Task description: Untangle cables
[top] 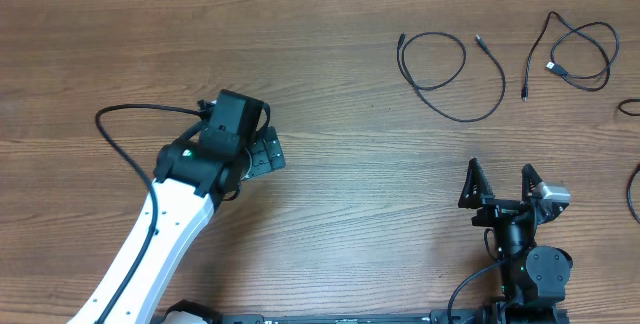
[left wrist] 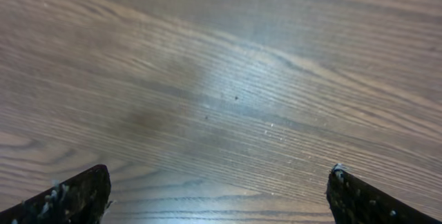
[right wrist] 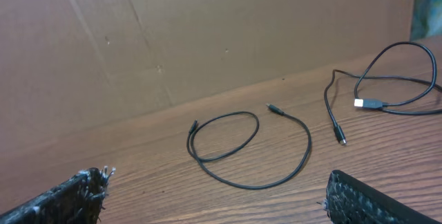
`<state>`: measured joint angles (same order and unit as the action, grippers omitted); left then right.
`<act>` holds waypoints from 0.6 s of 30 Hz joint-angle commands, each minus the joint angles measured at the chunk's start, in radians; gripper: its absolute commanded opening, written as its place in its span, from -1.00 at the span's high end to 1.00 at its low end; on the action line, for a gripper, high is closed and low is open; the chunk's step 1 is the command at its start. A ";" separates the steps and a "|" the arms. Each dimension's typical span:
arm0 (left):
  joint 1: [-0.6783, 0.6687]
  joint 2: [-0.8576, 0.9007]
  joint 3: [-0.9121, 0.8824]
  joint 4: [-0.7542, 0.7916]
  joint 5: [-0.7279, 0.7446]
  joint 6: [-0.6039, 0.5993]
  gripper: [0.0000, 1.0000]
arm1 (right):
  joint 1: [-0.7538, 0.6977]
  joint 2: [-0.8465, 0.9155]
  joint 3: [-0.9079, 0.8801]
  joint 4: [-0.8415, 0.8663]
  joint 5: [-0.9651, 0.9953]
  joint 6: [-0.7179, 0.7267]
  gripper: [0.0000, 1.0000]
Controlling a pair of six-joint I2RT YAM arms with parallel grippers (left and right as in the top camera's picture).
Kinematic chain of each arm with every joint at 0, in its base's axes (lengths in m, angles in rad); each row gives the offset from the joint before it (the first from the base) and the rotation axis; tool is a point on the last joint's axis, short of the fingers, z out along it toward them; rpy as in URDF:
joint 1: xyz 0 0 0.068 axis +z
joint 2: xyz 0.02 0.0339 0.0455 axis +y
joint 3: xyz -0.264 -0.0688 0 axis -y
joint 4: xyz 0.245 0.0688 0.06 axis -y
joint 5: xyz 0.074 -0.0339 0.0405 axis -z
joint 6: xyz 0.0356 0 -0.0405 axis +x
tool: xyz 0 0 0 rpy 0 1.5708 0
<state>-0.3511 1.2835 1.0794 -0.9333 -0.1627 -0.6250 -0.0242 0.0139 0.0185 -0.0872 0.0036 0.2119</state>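
Note:
Two thin black cables lie apart from each other on the wooden table at the far right. One cable (top: 465, 59) (right wrist: 252, 187) forms a loop with a long curved tail. The other cable (top: 611, 54) (right wrist: 369, 103) lies in loose bends further right, with a silver plug end. My left gripper (top: 262, 154) (left wrist: 217, 196) is open over bare wood left of centre, far from both. My right gripper (top: 500, 186) (right wrist: 217, 196) is open near the front edge, facing the looped cable, with nothing between its fingers.
Short pieces of black cord (top: 628, 109) show at the right edge of the table. A brown cardboard wall (right wrist: 207, 37) stands behind the table. My left arm's own thick black wire (top: 120, 129) arcs over the table on the left.

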 commanded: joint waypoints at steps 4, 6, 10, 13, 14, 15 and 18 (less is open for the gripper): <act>0.004 -0.220 0.009 -0.016 -0.066 0.106 -0.98 | 0.004 -0.011 -0.011 0.004 -0.005 -0.004 -1.00; 0.004 -0.284 0.009 -0.036 -0.083 0.105 -0.99 | 0.004 -0.011 -0.011 0.004 -0.005 -0.004 -1.00; 0.004 -0.398 0.009 -0.082 -0.127 0.105 -0.99 | 0.004 -0.011 -0.011 0.004 -0.005 -0.004 -1.00; 0.004 -0.472 0.009 -0.118 -0.124 0.105 -0.99 | 0.004 -0.011 -0.011 0.004 -0.005 -0.004 -1.00; 0.004 -0.480 0.009 -0.118 -0.125 0.105 -0.99 | 0.004 -0.011 -0.011 0.004 -0.005 -0.004 -1.00; 0.004 -0.484 0.009 -0.118 -0.125 0.105 -0.99 | 0.004 -0.011 -0.011 0.004 -0.005 -0.004 -1.00; 0.004 -0.479 0.009 -0.118 -0.125 0.105 -0.99 | 0.004 -0.011 -0.011 0.004 -0.005 -0.004 -1.00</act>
<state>-0.3508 0.7994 1.0798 -1.0512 -0.2668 -0.5423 -0.0238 0.0139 0.0185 -0.0887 0.0036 0.2119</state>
